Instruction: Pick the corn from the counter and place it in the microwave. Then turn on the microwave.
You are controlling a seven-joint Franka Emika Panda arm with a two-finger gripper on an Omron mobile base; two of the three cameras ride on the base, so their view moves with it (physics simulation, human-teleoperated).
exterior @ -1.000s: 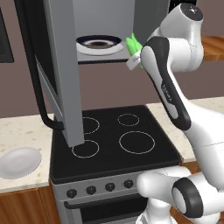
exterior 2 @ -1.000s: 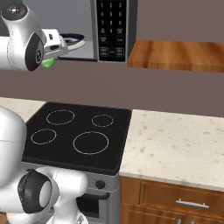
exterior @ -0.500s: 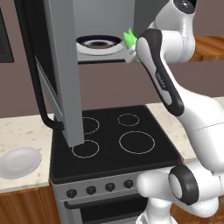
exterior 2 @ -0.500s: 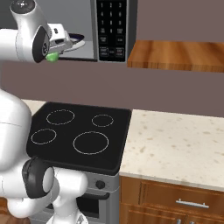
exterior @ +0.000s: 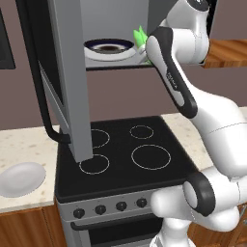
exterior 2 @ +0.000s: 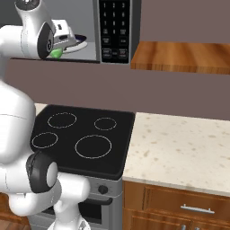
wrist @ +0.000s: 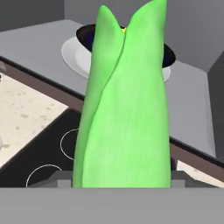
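The corn [wrist: 124,100], a bright green husked cob, stands upright in my gripper [exterior 2: 59,46], which is shut on its lower end. I hold it in the air at the front edge of the open microwave [exterior: 116,19], just right of the white plate with a dark bowl [exterior: 109,48] inside. In the left base view the corn's [exterior: 140,35] pale tips stick up beside my forearm, and the microwave door [exterior: 67,77] hangs open to the left. From the right base view the corn [exterior 2: 56,53] shows below the hand, left of the black keypad [exterior 2: 114,27]. The counter [exterior 2: 179,143] lies far below.
The black stovetop [exterior: 120,154] sits directly under the microwave, with oven knobs [exterior: 111,207] along its front. A white plate [exterior: 21,178] rests on the counter [exterior: 24,142] left of the stove. A wooden shelf [exterior 2: 179,56] juts out right of the microwave.
My arm has lifted the corn a little higher and carried it closer to the microwave's opening. The grip on it is unchanged.
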